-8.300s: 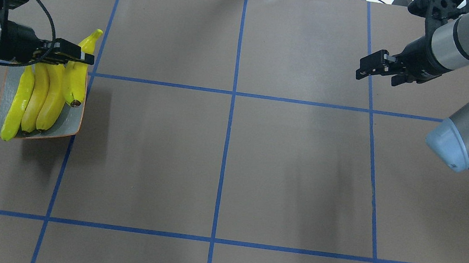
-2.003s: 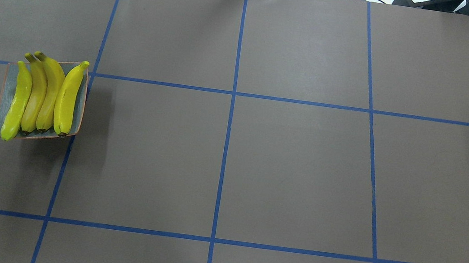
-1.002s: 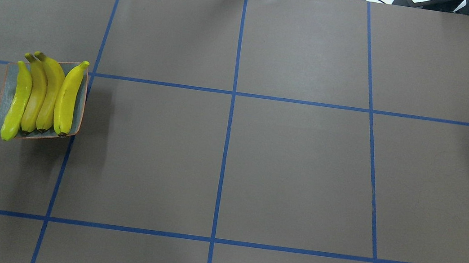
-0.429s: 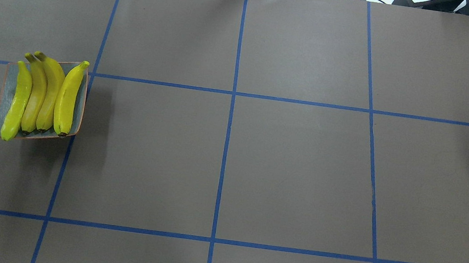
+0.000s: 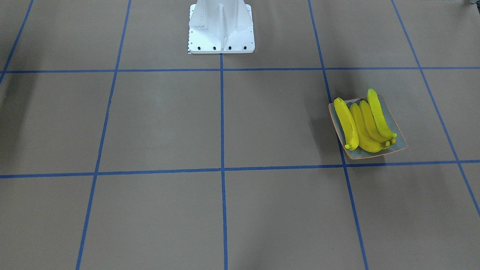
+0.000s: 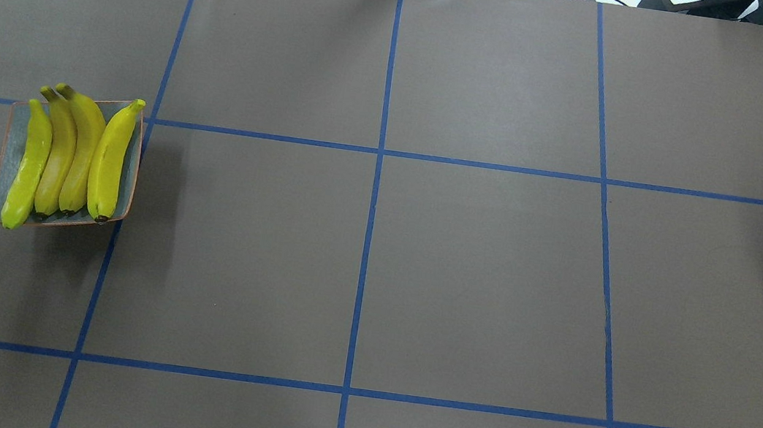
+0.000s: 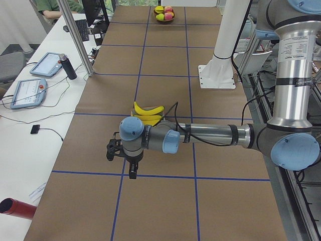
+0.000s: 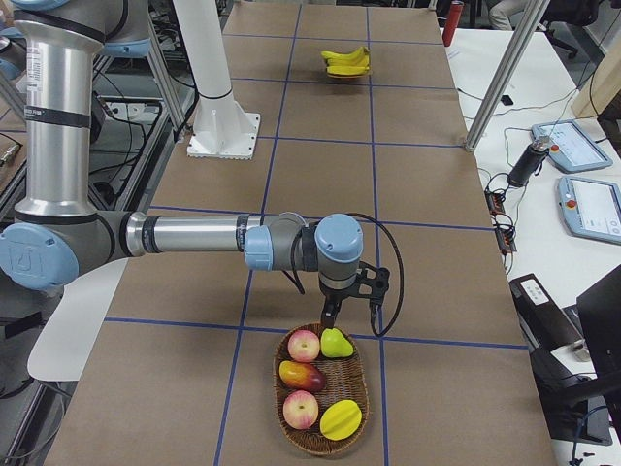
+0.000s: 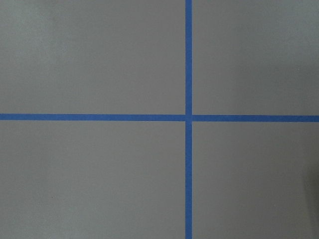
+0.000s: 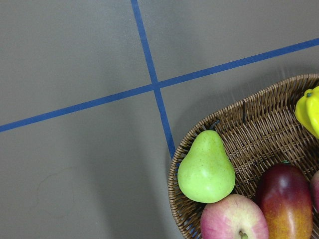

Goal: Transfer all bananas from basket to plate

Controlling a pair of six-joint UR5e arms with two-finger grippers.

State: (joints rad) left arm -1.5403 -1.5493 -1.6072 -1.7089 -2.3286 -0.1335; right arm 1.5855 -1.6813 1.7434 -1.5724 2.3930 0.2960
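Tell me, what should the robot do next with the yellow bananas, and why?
Probably just rest the arms; the job looks done. All four bright yellow bananas lie side by side on the square grey-blue plate. The woven wicker basket shows a green pear, reddish apples and other fruit, but no banana. The left gripper and right gripper seem to carry nothing.
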